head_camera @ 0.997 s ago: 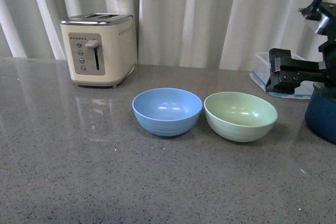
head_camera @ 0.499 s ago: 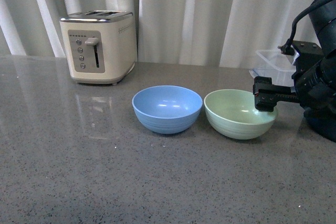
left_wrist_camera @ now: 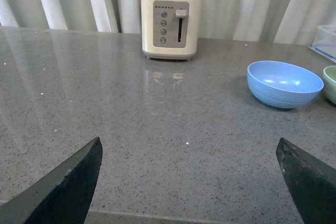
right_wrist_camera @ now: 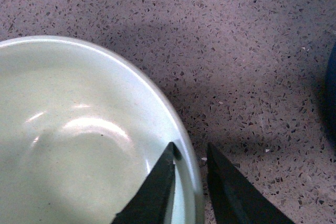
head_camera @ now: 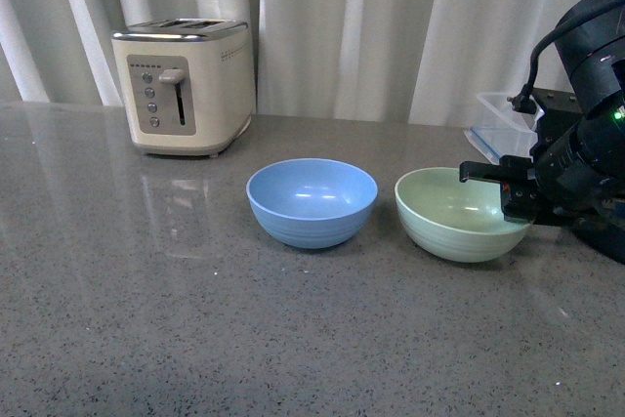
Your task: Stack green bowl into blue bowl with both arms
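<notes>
Two bowls sit side by side on the grey speckled desk [head_camera: 195,319], close together but not touching; the green bowl [head_camera: 454,224] stands upright just to the right of the blue bowl [head_camera: 311,202], which is upright as well; the right jaws pinch the green bowl's rim on its right side, one finger [right_wrist_camera: 155,187] inside the bowl and the other outside its wall, with the rim caught in the narrow gap between them; the right arm [head_camera: 591,75], black and bulky with a looped cable and a small green light, reaches in from the right edge of the front view; the left jaws stand wide open, their two dark fingertips [left_wrist_camera: 68,182] far apart over the desk and well away from both bowls, the blue one nearer to them than the green; behind the green bowl a clear container [head_camera: 496,124] lies near the pale curtain [head_camera: 342,26]; a cream toaster [head_camera: 184,87] stands at the back left, well apart from the bowls.
</notes>
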`<state>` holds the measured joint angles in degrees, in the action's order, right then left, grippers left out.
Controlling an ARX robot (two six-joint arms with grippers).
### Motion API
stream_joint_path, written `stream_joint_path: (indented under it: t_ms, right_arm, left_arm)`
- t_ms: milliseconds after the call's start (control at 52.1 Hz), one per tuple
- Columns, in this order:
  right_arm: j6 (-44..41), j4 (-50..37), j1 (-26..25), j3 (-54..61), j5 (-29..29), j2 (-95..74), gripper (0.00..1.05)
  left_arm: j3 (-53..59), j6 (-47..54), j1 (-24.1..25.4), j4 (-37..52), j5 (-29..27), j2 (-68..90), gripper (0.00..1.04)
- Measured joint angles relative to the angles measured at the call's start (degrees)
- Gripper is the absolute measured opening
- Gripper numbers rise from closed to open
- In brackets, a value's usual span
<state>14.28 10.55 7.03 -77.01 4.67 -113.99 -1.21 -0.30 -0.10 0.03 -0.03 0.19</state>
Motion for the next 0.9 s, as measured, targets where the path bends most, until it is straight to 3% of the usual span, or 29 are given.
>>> stream_joint_path:
  t_ms: [134,556,902]
  right_arm:
    - [0.59,0.07,-0.02,-0.09,-0.68,0.48,0.02]
    - [0.42,0.85,2.03,-2.05,-1.11,7.04,0.02]
    - [0.52,2.93,12.2,-12.04,-1.07,7.32,0.02]
  left_arm:
    - [0.0,0.0,0.0,0.0,0.02,0.0,0.98]
    - [0.0,0.0,0.0,0.0,0.0,0.0,0.98]
    - [0.0,0.0,0.0,0.0,0.0,0.0,0.98]
